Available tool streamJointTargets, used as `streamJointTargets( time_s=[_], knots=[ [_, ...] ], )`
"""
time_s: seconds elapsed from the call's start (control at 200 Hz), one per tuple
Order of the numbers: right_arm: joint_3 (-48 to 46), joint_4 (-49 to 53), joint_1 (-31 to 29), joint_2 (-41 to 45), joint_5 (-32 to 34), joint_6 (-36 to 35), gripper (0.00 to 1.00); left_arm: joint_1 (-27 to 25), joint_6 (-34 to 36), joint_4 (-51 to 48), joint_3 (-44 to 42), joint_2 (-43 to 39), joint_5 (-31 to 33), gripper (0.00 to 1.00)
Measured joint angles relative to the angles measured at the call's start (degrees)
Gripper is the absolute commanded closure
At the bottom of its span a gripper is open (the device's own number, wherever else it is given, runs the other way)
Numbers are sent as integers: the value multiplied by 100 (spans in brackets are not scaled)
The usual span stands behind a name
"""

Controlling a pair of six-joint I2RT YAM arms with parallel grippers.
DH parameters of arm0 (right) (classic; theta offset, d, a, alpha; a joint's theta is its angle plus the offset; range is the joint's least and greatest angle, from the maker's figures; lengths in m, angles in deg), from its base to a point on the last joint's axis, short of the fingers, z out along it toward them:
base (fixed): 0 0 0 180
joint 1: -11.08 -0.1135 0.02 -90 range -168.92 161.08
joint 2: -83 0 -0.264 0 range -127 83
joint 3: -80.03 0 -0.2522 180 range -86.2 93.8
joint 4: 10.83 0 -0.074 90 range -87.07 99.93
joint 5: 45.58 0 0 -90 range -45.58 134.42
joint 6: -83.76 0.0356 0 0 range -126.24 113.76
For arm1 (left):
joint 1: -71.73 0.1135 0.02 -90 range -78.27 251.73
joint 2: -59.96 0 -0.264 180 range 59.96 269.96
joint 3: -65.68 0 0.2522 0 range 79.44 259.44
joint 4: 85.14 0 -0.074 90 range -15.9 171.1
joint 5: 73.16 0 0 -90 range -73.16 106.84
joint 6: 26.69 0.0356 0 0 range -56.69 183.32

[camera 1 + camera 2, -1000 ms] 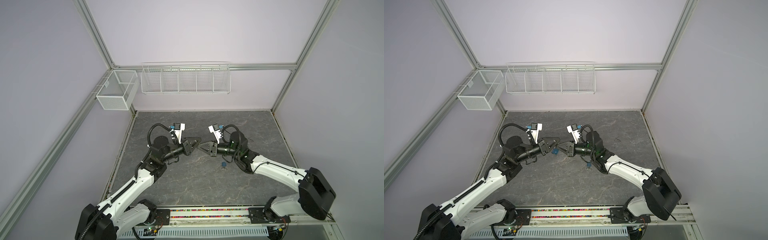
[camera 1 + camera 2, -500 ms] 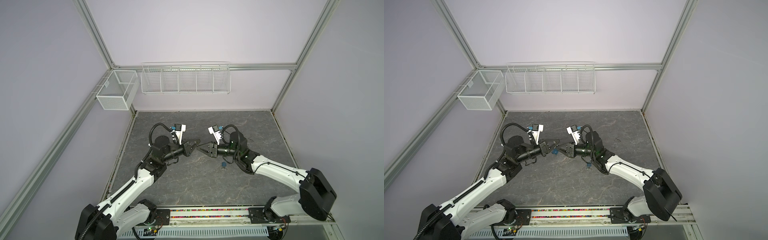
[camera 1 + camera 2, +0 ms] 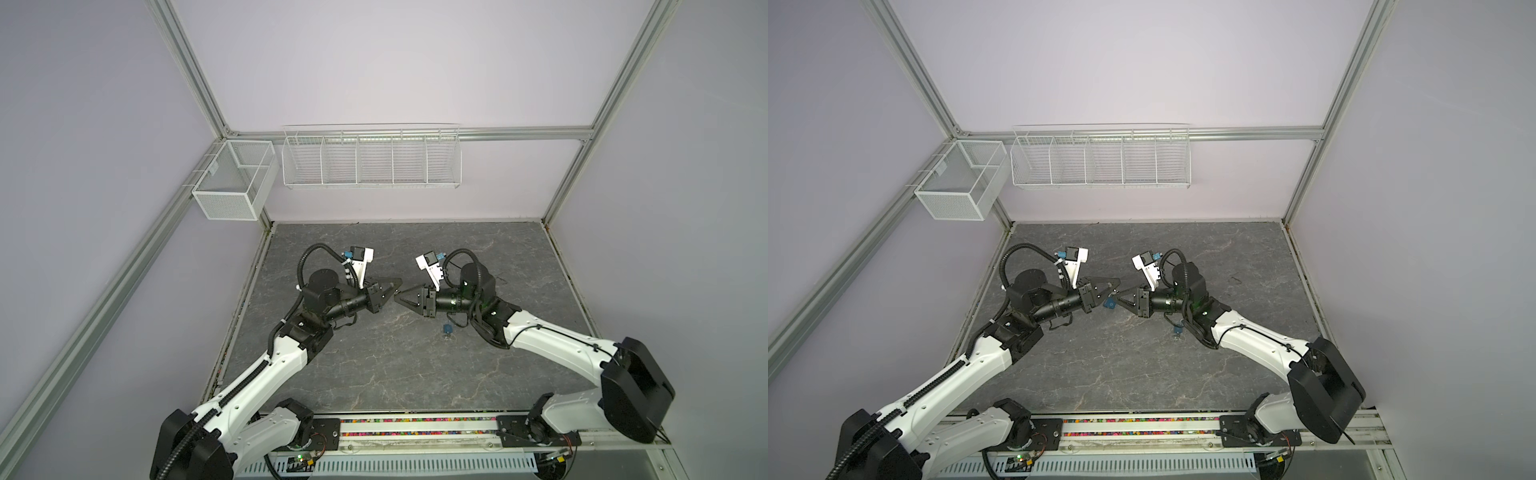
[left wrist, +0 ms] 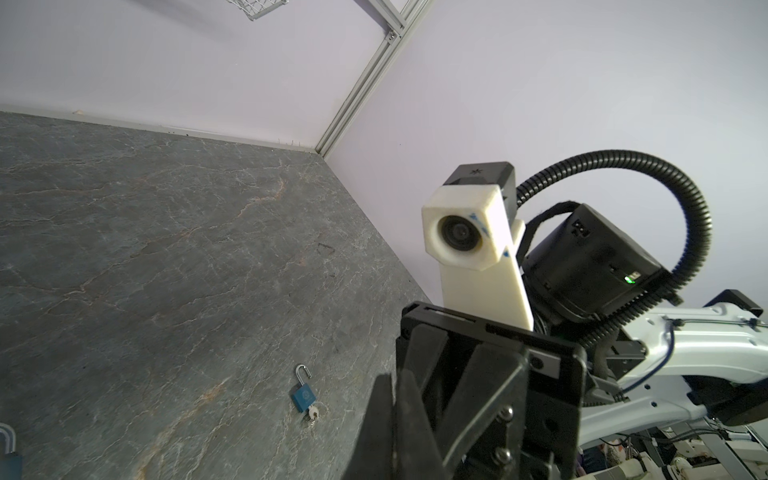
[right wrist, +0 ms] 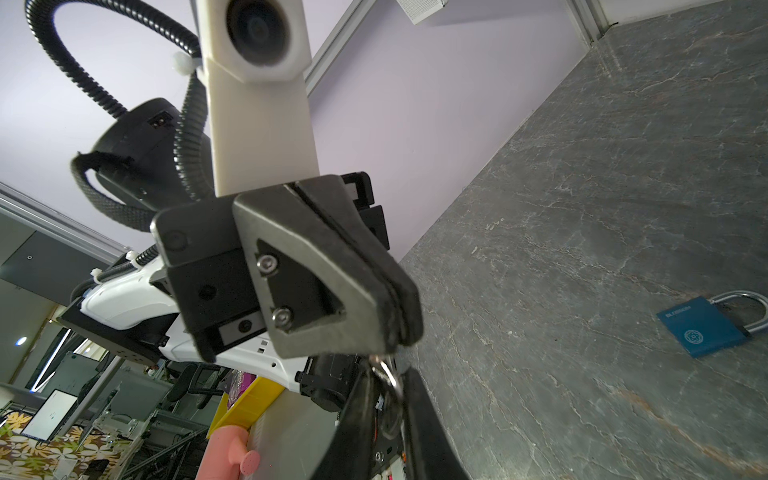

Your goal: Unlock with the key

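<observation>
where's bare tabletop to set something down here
Free: grey stone tabletop along the back wall, and the near patch between arm bases. Crowded mid-table: left hand faces right hand, which grips a metal key ring, above a closed blue padlock; an open blue padlock lies beside the right arm.

Between the fingers (image 5: 419, 419), the key (image 5: 388, 399) is largely hidden, its blade unseen. A second padlock (image 4: 7, 451) is cut off at the frame's edge.
</observation>
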Motion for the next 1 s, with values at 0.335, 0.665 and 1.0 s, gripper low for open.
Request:
streamJointTargets(
  time_s=[0.335, 0.665, 1.0],
  knots=[
    [2, -46, 15, -24, -157, -20, 87, 7, 61, 2, 35, 48, -179, 100],
    [2, -109, 50, -24, -315, 2, 91, 20, 195, 90, 55, 74, -356, 100],
    [2, -170, 61, -90, -249, 31, 94, 0, 289, -59, 184, 35, -385, 61]
  ],
)
